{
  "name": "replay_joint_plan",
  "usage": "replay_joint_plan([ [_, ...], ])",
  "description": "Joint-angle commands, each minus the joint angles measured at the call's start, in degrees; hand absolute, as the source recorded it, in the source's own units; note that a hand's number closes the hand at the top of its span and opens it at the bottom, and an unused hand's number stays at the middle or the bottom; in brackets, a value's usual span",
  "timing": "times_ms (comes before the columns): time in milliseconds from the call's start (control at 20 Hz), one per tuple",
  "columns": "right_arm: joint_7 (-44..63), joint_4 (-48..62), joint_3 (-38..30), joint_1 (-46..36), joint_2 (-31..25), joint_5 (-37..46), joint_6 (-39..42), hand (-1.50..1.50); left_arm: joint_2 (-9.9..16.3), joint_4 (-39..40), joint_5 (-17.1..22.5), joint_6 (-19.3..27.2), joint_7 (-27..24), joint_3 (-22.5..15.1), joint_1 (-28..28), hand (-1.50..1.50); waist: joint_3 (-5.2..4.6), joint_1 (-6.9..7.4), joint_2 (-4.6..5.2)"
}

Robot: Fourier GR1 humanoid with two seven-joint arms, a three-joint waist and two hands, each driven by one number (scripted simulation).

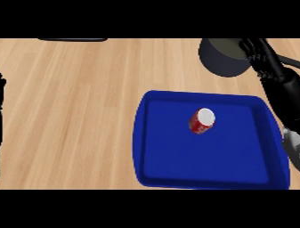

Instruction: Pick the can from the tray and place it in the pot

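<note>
One pot [223, 58], partly behind right robot hand [261, 55]

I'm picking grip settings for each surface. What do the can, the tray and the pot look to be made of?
The can: probably metal, with a printed red wall and a pale, flat top. The tray: likely plastic, uniform blue, matte, with a rounded raised rim. The pot: dark grey, dull, possibly coated metal; the look leaves that open.

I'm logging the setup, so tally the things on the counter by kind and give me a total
Can: 1
Tray: 1
Pot: 1
Dark flat thing at the far edge, kind unclear: 1
Total: 4
</note>
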Motion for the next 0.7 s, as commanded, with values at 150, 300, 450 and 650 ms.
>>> replay_joint_plan([
  [150,9.5,8.1,7.1,-1.9,6.7,1.7,-0.2,1.5,2.6,6.0,-0.5,-4.5,7.7,-1.6,1.7,0.0,1.79,0.99,-2.35],
  [300,8.6,9.0,7.8,-4.1,-8.5,20.6,-3.6,1.5,0.5,9.5,0.4,-4.5,10.8,-3.2,4.7,0.0,0.25,-1.33,-2.7],
  [450,6.5,10.4,4.3,4.1,7.9,21.5,-25.4,-1.5,-0.1,10.2,2.3,-5.9,16.7,-3.6,4.2,0.0,1.89,-2.28,-2.52],
  [650,7.6,3.5,11.8,9.7,11.5,31.1,-31.3,-1.5,0.5,8.8,0.3,-5.9,24.1,-5.0,0.9,0.0,1.8,-1.2,-2.98],
])
